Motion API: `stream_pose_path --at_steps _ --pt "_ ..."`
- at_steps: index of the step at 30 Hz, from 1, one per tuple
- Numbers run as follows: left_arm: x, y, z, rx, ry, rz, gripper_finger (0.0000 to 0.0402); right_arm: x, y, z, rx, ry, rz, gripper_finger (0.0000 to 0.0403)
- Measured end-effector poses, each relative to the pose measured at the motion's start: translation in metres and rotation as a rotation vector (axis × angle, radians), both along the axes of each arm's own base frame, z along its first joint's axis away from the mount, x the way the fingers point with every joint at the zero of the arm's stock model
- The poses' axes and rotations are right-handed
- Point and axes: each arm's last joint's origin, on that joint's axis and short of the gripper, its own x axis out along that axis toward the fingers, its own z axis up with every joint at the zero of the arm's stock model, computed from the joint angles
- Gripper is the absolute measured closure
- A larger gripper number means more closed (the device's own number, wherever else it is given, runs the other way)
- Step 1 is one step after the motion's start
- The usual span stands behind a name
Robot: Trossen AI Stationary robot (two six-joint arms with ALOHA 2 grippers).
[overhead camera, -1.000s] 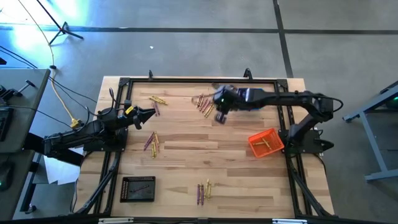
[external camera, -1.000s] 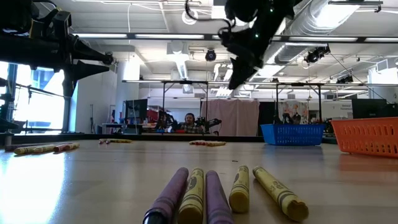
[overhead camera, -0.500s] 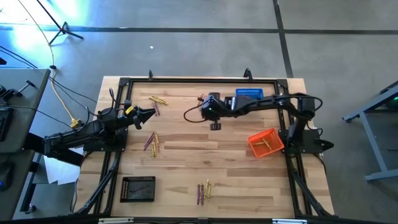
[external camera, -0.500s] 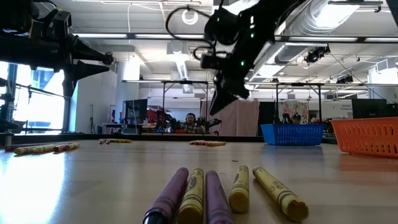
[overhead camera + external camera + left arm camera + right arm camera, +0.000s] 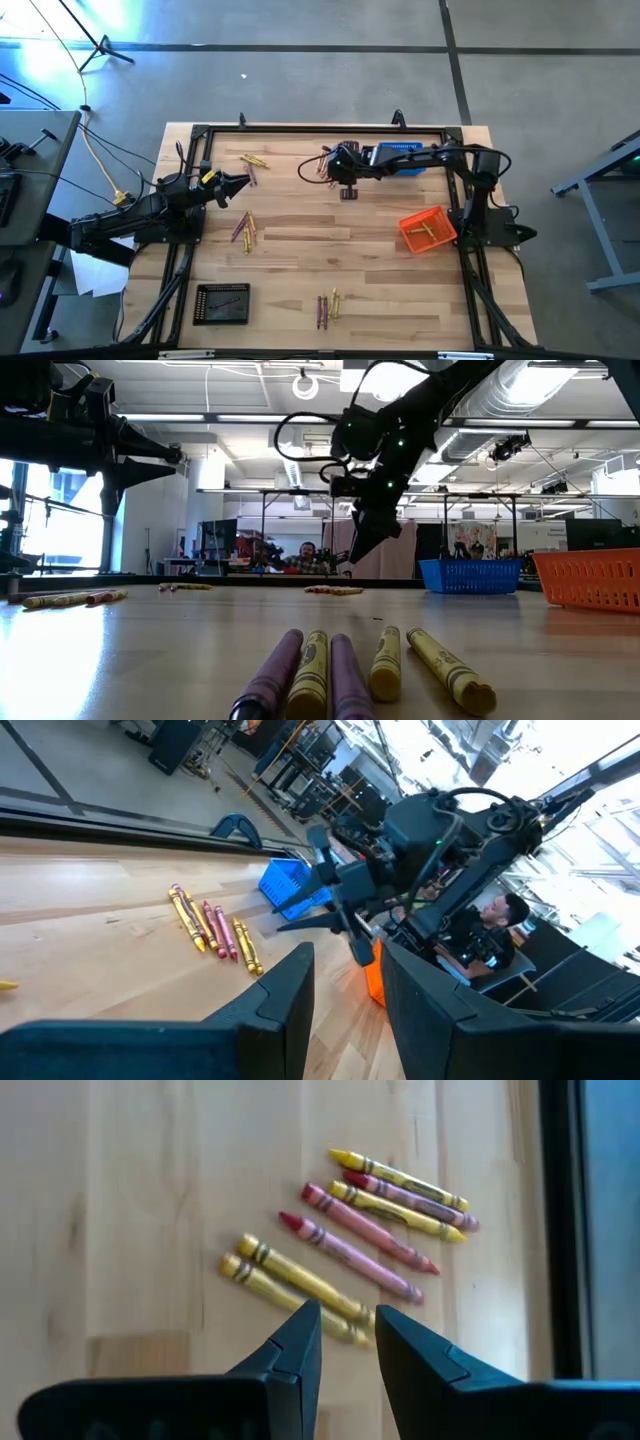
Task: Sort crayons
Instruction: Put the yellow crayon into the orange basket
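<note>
Crayons lie flat on the table in several small groups: far middle [image 5: 322, 160], far left [image 5: 253, 160], left middle [image 5: 243, 230] and near edge [image 5: 328, 305]. My right gripper [image 5: 347, 1342] hangs open, slanting down over the far-middle group [image 5: 370, 1220]. Its tips stand just above the end of a yellow crayon [image 5: 300, 1285], and in the low view the gripper [image 5: 352, 555] is clear of the table. My left gripper [image 5: 345, 980] waits open at the table's left side [image 5: 240, 182], pointing level with nothing between its fingers.
An orange basket [image 5: 425, 230] with a yellow crayon inside stands at the right. A blue basket [image 5: 400, 152] sits at the far edge, partly under my right arm. A black basket [image 5: 222, 303] is at the near left. A person sits in the room beyond the table [image 5: 303, 555].
My right gripper has come down over the far-middle crayons, rolling about its own line as it went. The arm has swung off the blue basket, which now shows. No crayon has moved.
</note>
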Motion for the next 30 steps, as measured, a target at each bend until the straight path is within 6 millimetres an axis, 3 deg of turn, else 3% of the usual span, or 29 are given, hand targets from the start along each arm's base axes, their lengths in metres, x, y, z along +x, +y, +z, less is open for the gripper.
stream_pose_path --at_steps 7,23,30 --pt "0.0 0.0 0.0 0.0 0.0 0.0 0.0296 0.005 -0.001 -0.02 0.028 0.04 0.027 0.032" --pt "0.0 0.0 0.0 0.0 0.0 0.0 0.0296 0.006 0.0 -0.023 0.094 0.025 0.085 0.032" --pt "0.0 0.0 0.0 0.0 0.0 0.001 0.0296 0.006 0.001 -0.023 0.075 0.047 0.218 0.032"
